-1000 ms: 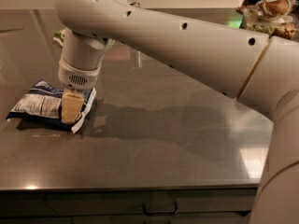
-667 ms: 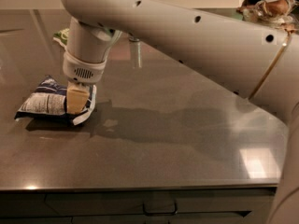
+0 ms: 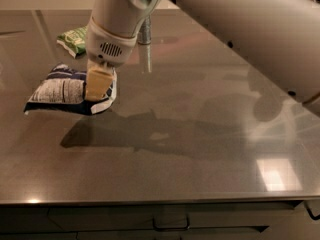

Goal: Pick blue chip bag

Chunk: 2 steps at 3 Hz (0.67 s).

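Note:
The blue chip bag (image 3: 57,90) is dark navy with a white nutrition-label panel facing up. It hangs a little above the grey countertop (image 3: 200,149), with its shadow on the surface below and to the right. My gripper (image 3: 98,87) comes down from the white arm at the top and is shut on the bag's right end. One tan finger (image 3: 96,81) lies across the bag's top. The other finger is hidden behind the bag.
A smaller green chip bag (image 3: 73,39) lies on the countertop behind the gripper, at the far left. A grey upright cylinder (image 3: 145,33) stands just behind the wrist. The counter's front edge runs along the bottom, with drawer handles (image 3: 171,227) below it.
The gripper has risen with the blue chip bag in it, so the bag is off the countertop. The green bag has come into view behind the arm.

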Tool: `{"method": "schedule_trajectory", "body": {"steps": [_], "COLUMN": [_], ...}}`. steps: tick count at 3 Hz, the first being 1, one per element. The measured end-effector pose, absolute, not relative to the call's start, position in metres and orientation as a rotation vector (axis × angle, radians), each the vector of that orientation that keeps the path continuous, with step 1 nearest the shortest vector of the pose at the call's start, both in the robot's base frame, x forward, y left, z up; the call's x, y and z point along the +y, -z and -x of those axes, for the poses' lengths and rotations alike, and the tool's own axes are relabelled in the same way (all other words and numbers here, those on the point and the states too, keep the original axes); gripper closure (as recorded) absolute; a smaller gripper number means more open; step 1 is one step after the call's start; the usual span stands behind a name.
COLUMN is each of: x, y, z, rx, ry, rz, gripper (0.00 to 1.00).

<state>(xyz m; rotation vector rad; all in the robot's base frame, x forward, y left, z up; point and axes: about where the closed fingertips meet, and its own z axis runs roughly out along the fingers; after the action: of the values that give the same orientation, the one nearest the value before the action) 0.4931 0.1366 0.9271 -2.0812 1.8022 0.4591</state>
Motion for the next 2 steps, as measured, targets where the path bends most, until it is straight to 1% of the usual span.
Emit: {"method": "schedule_trajectory", "body": {"steps": [2], "x": [0.099], "y": [-1.019], "z": [-0.512], "rx": [1.702], "ry": [-0.485], "rz": [2.026], "gripper": [1.00]}}
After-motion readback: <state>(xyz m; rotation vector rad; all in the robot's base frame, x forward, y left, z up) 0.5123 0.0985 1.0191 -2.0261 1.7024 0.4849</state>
